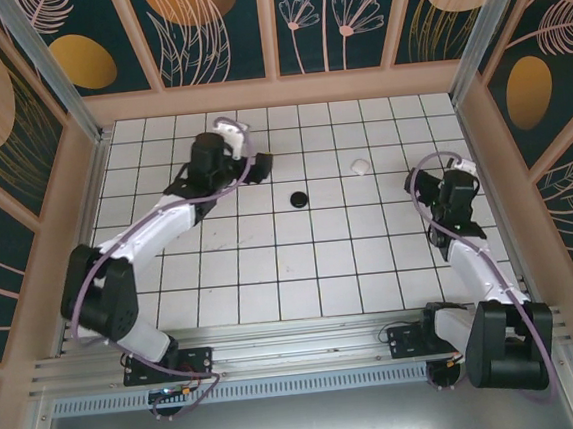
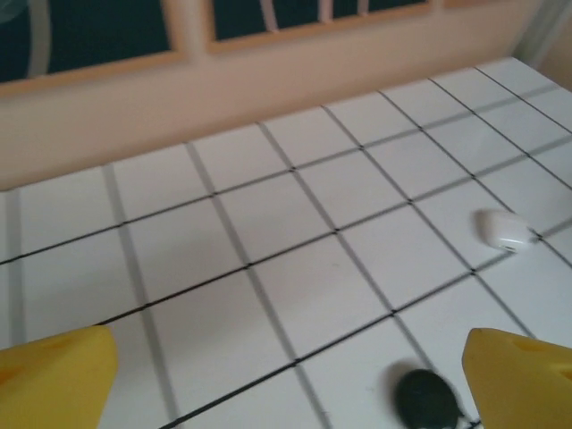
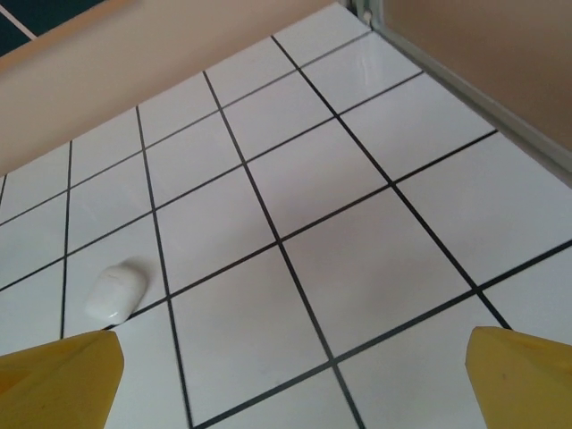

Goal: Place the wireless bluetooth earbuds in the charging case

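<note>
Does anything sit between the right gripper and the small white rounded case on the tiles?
Nothing visible does: bare white tiles lie between the open right gripper and the white rounded case.

- Bright, even light is falling from above on the worktop [image 1: 292, 274] in the top view, which is showing fairly sharp except for the motion-blurred left arm; the arms are casting only faint, soft shadows.
- The left wrist view is looking soft all over, with the yellow fingers [image 2: 54, 380] of the left claw [image 2: 286, 398] and the black case [image 2: 427, 399] blurring at the bottom edge.
- The white case [image 2: 503, 231] is nearly washing out against the tiles.
- In the right wrist view the tile lines are reading crisper, while the right claw [image 3: 286, 384] is sitting out of focus.
</note>
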Robot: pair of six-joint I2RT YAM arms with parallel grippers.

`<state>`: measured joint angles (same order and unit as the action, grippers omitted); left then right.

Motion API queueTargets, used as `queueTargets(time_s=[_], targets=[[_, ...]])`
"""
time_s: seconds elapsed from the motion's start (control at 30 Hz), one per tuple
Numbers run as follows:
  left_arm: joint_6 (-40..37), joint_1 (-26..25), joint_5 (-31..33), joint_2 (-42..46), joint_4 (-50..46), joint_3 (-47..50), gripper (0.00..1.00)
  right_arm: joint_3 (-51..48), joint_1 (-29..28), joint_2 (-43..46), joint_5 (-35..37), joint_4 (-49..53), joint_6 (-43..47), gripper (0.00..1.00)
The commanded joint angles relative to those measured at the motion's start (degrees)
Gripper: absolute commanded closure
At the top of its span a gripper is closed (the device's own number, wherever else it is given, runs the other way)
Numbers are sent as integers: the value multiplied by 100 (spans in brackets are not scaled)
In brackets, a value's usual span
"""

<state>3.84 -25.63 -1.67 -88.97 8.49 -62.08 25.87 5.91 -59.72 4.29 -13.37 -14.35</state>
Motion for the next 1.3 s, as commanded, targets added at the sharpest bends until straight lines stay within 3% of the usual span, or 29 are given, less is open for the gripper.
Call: queueTargets(time_s=[0.0, 0.13, 0.33, 0.47, 0.73, 0.97, 1.2, 1.27], targets=[[-124, 324, 614, 364, 635, 725, 1, -690, 20, 176, -60, -1622, 501, 1], [-106, 743, 1241, 686, 1030, 1499, 1, -1084, 8, 107, -255, -2581, 724, 1], [-379, 1232, 2075, 1401, 2332, 2926, 1, -1083, -67, -741, -565, -3423, 815, 1], [-154, 1526, 2389, 1657, 2735, 3486, 2, -1031, -203, -1349, -577, -3847, 837, 1], [93, 1799, 2382, 1740, 4434, 4539, 1, -1179, -327, -1830, -369, -4656, 961, 1], [-419, 1838, 1876, 1264, 6108, 5087, 1, -1260, -354, -2852, -503, -5865, 1276, 1], [-263, 2037, 1749, 204, 7701, 5496, 1, -1238, -423, -2852, -421, -5791, 1319, 1], [-254, 2050, 1740, 143, 7486, 5314, 1, -1250, -418, -2850, -427, -5802, 1321, 1]])
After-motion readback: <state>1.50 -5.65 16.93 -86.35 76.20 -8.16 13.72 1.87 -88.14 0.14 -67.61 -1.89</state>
